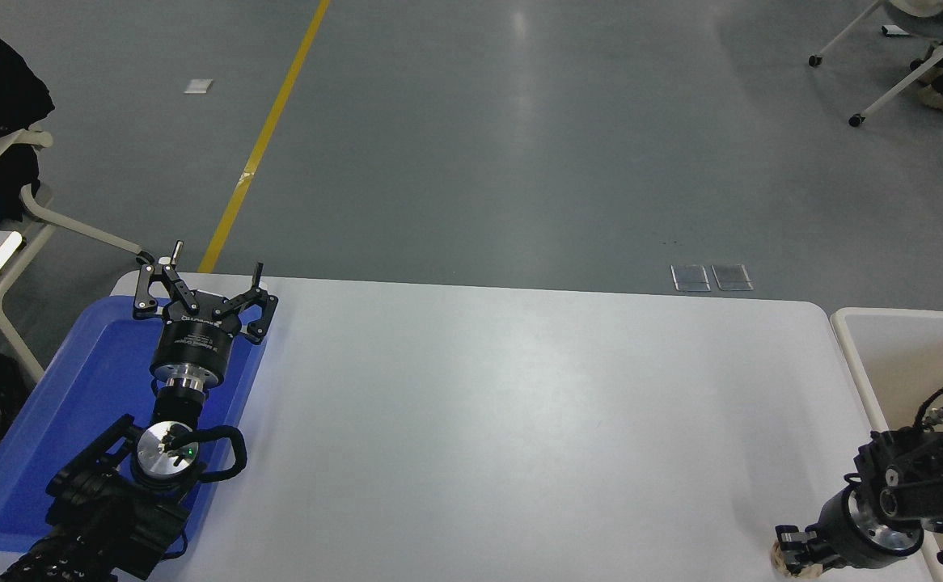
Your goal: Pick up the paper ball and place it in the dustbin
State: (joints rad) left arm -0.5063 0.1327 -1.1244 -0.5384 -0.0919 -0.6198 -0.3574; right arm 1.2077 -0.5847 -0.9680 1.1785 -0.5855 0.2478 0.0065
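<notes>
Take the bench (520,420) as your reference. It is white and spans most of the view. The dustbin (852,339) stands against its right end; only the white rim and a beige inside wall are in frame, and no paper is visible in that part. A shallow blue tray (59,436) lies on the bench's left end.

The left arm is parked over the blue tray. Its left gripper (200,279) points toward the bench's far edge with the fingers spread apart and nothing between them.

The right arm enters from the frame's right edge, reaching over the dustbin. The right gripper (795,558) points down and toward the bench's near edge, with a scrap of tan paper showing at its tip.

That scrap is the paper ball (787,563), at the bench's near right corner and almost cut off by the frame's bottom edge. You cannot tell whether the right fingers are clamped on it or only touching it, nor whether it is lifted clear of the bench.

Judge the task as early: the ball is reached, possibly gripped. The lift, the short carry over the dustbin rim and the release remain.

Lettering is printed on the left gripper's body, but it is too small to read. No other writing is legible.
</notes>
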